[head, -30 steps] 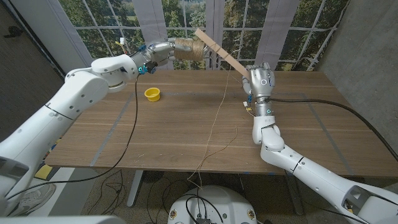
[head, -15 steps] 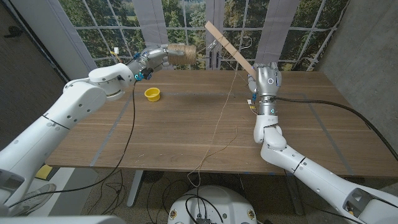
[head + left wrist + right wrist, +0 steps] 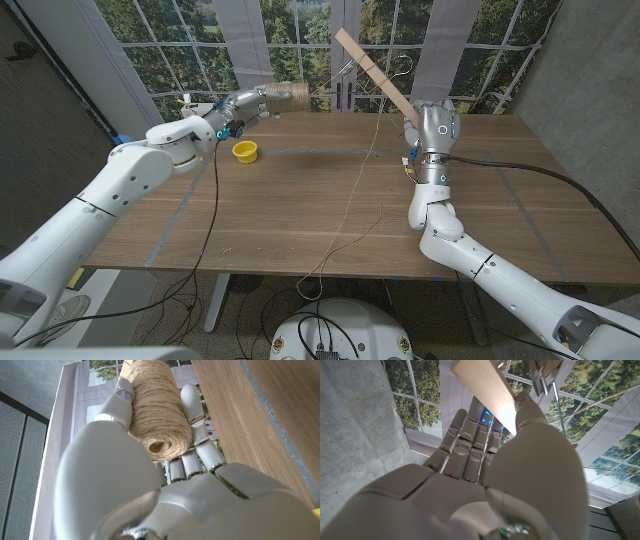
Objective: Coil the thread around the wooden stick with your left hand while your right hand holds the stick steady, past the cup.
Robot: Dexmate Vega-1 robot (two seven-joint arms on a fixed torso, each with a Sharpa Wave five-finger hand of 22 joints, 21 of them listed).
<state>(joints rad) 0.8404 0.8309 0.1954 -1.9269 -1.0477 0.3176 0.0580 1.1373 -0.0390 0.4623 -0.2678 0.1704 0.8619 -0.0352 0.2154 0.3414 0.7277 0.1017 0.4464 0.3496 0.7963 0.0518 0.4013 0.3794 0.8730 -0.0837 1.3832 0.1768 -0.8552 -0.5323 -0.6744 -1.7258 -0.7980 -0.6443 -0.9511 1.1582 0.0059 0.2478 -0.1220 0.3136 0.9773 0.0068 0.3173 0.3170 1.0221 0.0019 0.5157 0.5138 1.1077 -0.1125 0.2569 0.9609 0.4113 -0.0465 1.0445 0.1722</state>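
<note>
The left robot hand (image 3: 243, 103), upper left of the head view, is closed around a spool of brown thread (image 3: 156, 412), its fingers (image 3: 194, 417) wrapped along the spool's sides above the far edge of the worktop (image 3: 300, 200). The right robot hand (image 3: 432, 128), right of centre, is clenched on the lower end of the wooden stick (image 3: 375, 72). The stick's long axis is slanted, its free end pointing up and towards the upper middle of the frame, against the window. A loose strand is seen running from the stick down across the worktop and over its near edge. The yellow cup (image 3: 245, 150) stands just below the left robot hand. The coiling step is judged to be under way; next, the spool would need to be carried round the stick while the stick is held firm.
</note>
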